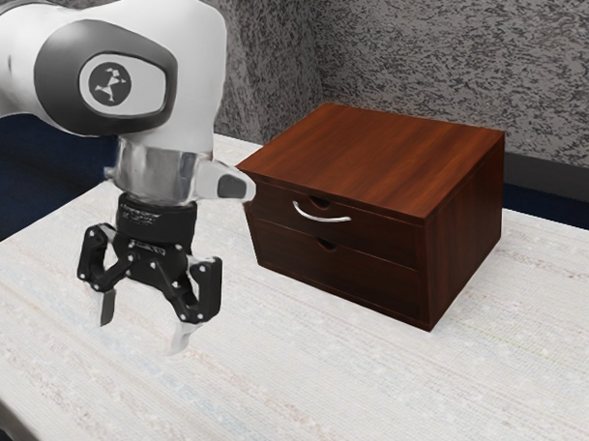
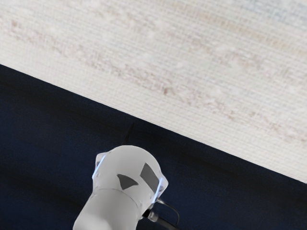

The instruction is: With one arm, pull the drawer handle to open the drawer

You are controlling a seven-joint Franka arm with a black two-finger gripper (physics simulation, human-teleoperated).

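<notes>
1. Exterior view: the white arm comes in from the upper left. Its black jaws hang pointing down over the pale woven table, toward the exterior view's left.
2. The jaws stand apart with nothing between them. One of the fingers is light-tipped and sits low against the table top (whether it touches I cannot tell).
3. The dark wooden cabinet sits on the table toward the exterior view's right, well apart from the jaws.
4. Its front carries two drawers, the upper drawer above the lower drawer. Both fronts lie flush with the cabinet's face, so both are shut.
5. The drawer handle, a curved silver bar, is on the upper drawer's front just below a small notch, untouched.
6. A grey rough wall stands behind the cabinet.
7. Wrist view: the table's edge runs on a slant, with dark blue floor beyond it. A rounded white arm link shows over that floor.
</notes>
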